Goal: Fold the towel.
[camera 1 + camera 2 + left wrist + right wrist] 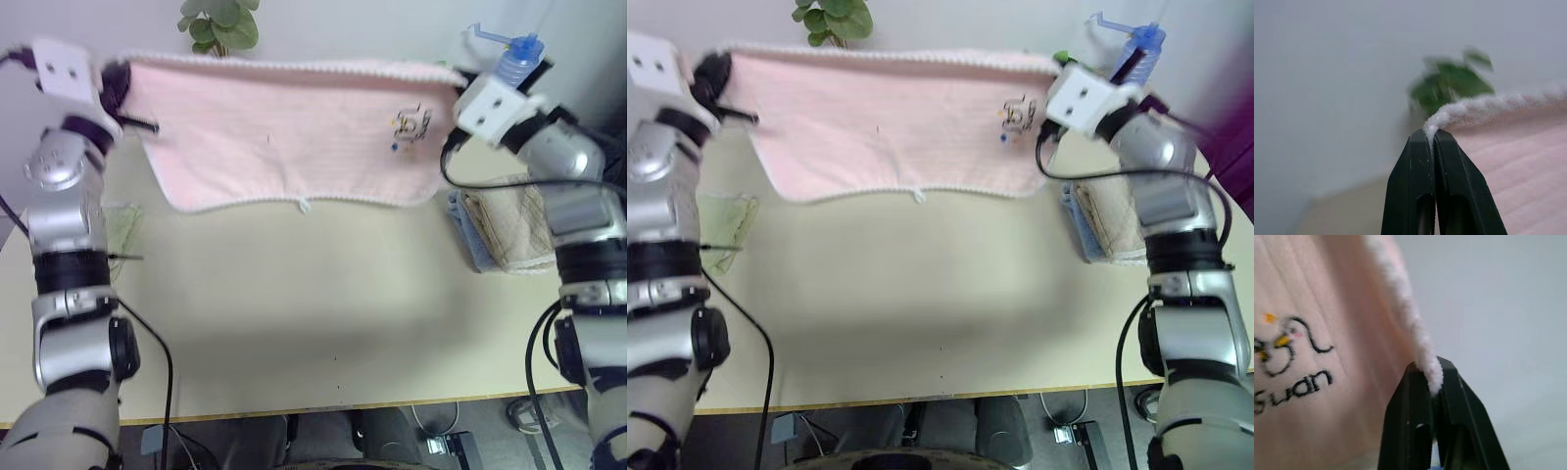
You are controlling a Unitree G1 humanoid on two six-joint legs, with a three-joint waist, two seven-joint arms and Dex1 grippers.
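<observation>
The towel (pixel 284 132) hung stretched across the upper part of the frame, clear of the table (pixel 294 323). The left gripper (pixel 1431 142) was clamped on its upper left corner and the right gripper (pixel 1434 377) on its upper right corner. To fold well, both corners should stay level and taut, lower edge laid down first, embroidered mark (pixel 411 124) kept square.

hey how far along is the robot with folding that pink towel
Early on. Done: the pink towel is off the table and spread flat, with the left gripper and the right gripper each having their jaws shut on a top corner. In hand: it hangs open between them, its bottom edge close above the tabletop. Left: no fold shows yet, so every fold and setting it down remain.
</observation>
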